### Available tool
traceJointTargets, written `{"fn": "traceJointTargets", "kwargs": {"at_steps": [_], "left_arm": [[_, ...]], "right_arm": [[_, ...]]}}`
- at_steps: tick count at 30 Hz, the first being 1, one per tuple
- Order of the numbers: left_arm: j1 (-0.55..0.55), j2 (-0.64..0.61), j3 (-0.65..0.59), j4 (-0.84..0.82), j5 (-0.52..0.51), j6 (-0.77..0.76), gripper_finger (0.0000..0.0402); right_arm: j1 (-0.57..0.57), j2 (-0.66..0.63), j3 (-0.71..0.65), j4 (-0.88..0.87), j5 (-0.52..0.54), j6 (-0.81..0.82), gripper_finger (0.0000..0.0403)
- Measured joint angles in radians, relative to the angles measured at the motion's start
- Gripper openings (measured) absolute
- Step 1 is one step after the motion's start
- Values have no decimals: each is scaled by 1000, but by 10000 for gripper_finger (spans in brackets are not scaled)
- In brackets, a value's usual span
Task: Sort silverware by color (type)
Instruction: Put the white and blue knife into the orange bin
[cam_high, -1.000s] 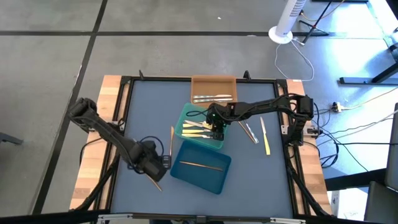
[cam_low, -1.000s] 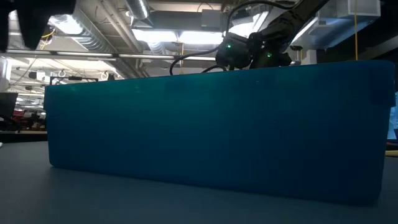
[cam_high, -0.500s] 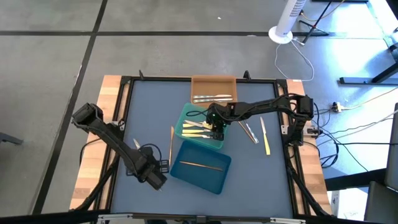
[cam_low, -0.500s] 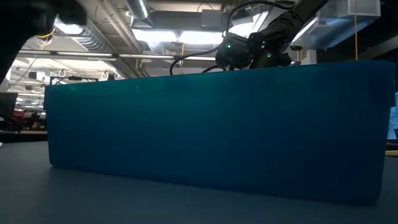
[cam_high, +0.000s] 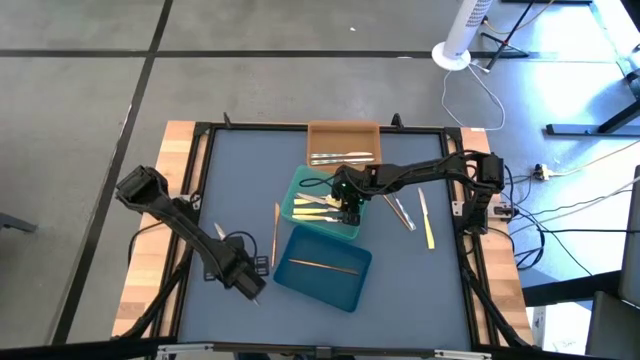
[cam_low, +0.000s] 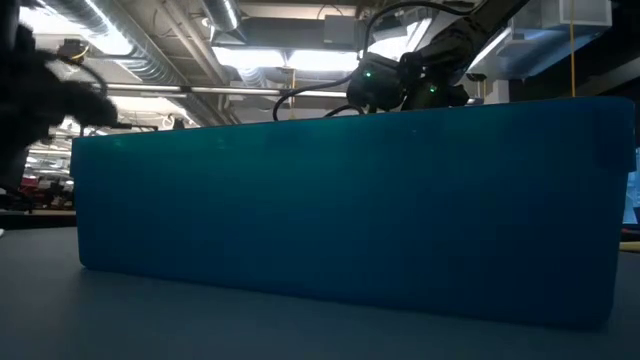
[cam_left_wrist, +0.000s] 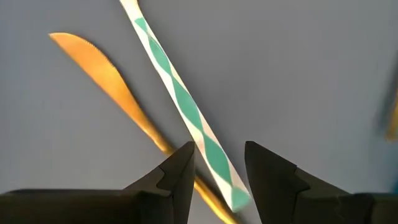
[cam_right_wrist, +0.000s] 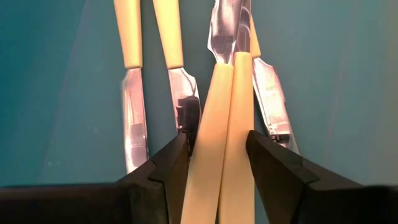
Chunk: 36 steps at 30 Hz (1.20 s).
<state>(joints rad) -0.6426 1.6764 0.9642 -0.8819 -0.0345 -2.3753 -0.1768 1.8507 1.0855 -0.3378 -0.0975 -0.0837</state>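
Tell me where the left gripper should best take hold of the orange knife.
Grip its narrow handle, between the blade and where the striped stick lies close beside it. Bring the left gripper straight down, fingers across the handle: the orange knife lies flat, so only its thin edges can be pinched.

2 dark jointed arms (cam_high: 180, 215), black cables, green indicator lights, tapered black fingers (cam_right_wrist: 168, 165).

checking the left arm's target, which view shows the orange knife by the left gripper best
The left wrist view: the orange knife lies large on the table, its serrated blade clear, beside a green-and-white striped stick. The high view shows only a sliver beside the left gripper; the other views show none.
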Motion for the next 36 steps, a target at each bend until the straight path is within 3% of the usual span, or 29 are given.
{"fn": "traceJointTargets", "kwargs": {"at_steps": [6,12,17,26,36], "left_arm": [[1,0,-59,66,3,-5,133],[1,-2,-70,79,5,7,133],[1,-3,-71,102,6,111,133],[1,-3,-72,103,6,100,131],[1,-2,-71,108,-4,76,70]], "right_arm": [[0,0,0,0,0,0,163],[0,0,0,0,0,0,163],[0,0,0,0,0,0,163],[0,0,0,0,0,0,163],[0,-17,0,-19,0,0,163]]}}
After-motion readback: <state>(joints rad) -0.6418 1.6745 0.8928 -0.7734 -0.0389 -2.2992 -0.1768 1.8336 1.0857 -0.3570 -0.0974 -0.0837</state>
